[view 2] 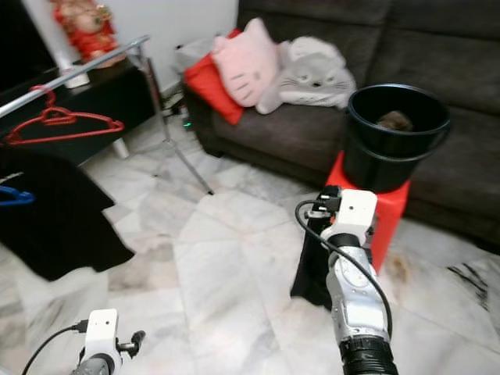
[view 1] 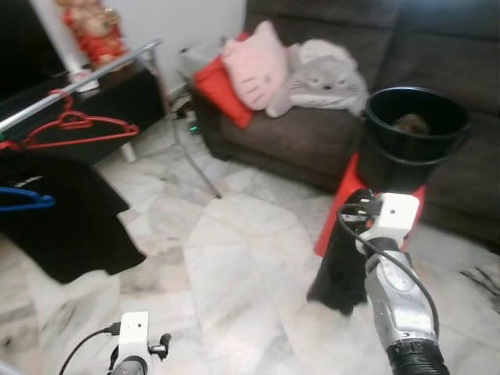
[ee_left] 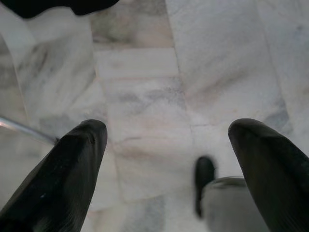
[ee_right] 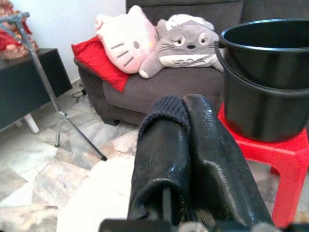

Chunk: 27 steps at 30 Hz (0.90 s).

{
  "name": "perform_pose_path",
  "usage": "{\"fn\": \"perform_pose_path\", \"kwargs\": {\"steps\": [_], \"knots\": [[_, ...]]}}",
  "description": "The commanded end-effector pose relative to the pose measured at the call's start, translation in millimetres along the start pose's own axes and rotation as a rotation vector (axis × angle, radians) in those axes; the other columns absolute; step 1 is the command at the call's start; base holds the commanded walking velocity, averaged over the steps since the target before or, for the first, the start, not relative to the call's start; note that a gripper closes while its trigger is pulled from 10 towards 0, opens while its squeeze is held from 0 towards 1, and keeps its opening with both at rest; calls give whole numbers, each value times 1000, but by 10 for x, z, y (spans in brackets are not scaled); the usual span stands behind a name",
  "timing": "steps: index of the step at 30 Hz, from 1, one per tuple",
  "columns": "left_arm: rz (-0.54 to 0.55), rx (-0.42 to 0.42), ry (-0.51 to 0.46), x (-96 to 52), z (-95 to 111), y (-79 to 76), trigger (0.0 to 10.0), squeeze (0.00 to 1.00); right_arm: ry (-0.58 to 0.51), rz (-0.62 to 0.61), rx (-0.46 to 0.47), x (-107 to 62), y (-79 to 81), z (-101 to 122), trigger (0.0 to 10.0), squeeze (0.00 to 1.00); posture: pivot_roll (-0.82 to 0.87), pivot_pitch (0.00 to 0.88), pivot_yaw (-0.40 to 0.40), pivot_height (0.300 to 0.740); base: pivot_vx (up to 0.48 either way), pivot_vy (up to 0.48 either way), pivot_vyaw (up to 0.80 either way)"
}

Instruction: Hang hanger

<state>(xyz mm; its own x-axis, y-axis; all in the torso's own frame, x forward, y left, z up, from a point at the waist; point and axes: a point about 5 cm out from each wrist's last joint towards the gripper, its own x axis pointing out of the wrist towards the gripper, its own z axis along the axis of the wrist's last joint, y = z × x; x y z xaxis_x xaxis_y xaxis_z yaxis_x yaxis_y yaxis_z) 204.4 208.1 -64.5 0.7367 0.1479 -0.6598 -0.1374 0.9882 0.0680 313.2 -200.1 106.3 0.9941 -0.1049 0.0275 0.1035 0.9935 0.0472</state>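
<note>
A red hanger (view 1: 78, 125) hangs empty on the silver rail (view 1: 86, 78) at the left. Below it a blue hanger (view 1: 23, 201) hangs in front of a black shirt (view 1: 66, 219). My right gripper (ee_right: 186, 140) is shut on a dark knitted cloth (view 1: 337, 269), which hangs down from it in front of the red stool (view 2: 391, 205). In the right wrist view the cloth wraps over one of the fingers (ee_right: 217, 159). My left gripper (ee_left: 169, 159) is open, low over the marble floor, with nothing between its fingers; its wrist (view 1: 134, 336) sits at the bottom left.
A black bucket (view 1: 414, 133) stands on the red stool against the dark sofa (view 1: 312, 137), which holds a pink cushion (view 1: 256, 64), a grey plush (view 1: 324, 78) and a red cushion (view 1: 219, 90). The rail's tripod leg (view 1: 195, 168) reaches across the floor.
</note>
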Motion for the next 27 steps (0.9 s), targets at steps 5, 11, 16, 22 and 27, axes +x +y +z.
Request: {"fn": "perform_pose_path", "kwargs": {"steps": [5,11,16,22,27], "knots": [[12,1,12,0,-9,37,10000,0,-43,27,11,55,80,85,10000,0,-83,0,3,716,0,0,800],[16,-7,12,-6,-25,22,10000,0,-48,29,8,71,62,106,10000,0,-77,0,-9,716,0,0,800],[28,-21,27,-33,-96,34,10000,0,-38,40,3,77,74,84,10000,0,-67,0,-22,716,0,0,800],[32,-25,29,-37,-105,35,10000,0,-47,51,4,128,103,131,10000,0,-71,0,-24,716,0,0,800],[30,-31,25,-24,-77,8,10000,0,-45,56,4,117,101,118,10000,0,-78,0,-30,716,0,0,800]]}}
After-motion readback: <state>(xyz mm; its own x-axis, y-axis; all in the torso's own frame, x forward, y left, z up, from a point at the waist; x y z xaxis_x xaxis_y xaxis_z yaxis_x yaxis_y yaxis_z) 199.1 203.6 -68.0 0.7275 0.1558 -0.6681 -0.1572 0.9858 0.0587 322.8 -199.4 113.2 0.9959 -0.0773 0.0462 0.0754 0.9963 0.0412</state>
